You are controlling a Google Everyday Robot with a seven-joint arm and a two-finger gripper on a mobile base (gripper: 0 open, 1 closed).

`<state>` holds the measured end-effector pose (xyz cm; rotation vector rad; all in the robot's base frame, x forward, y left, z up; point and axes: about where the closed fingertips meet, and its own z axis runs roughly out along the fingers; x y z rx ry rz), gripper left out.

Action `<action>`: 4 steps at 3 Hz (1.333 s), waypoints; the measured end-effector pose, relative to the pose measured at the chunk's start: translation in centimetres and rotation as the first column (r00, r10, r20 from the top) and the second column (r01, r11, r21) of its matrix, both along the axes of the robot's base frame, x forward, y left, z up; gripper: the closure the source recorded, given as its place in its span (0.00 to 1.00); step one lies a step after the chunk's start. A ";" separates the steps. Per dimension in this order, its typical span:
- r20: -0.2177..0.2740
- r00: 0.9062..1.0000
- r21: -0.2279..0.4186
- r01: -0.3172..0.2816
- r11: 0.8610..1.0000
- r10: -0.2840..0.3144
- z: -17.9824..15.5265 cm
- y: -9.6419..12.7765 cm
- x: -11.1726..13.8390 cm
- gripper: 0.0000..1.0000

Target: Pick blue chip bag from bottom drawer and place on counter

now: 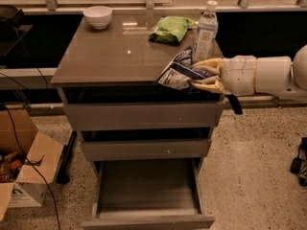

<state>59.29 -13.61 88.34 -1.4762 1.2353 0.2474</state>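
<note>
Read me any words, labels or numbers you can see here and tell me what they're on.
Nothing here reads clearly.
The water bottle: label too blurred to read.
The blue chip bag, clamped in the gripper at the counter's front right edge: print unreadable.
The green bag: print unreadable.
The cardboard box: dark mark, unreadable.
</note>
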 end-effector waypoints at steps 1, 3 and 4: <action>0.000 1.000 0.000 0.000 1.000 0.000 0.0 0.0 0.0 1.00; 0.064 0.997 -0.067 -0.043 0.997 0.047 1.0 2.6 2.4 1.00; 0.101 0.987 -0.129 -0.115 0.985 0.128 1.5 6.8 5.0 1.00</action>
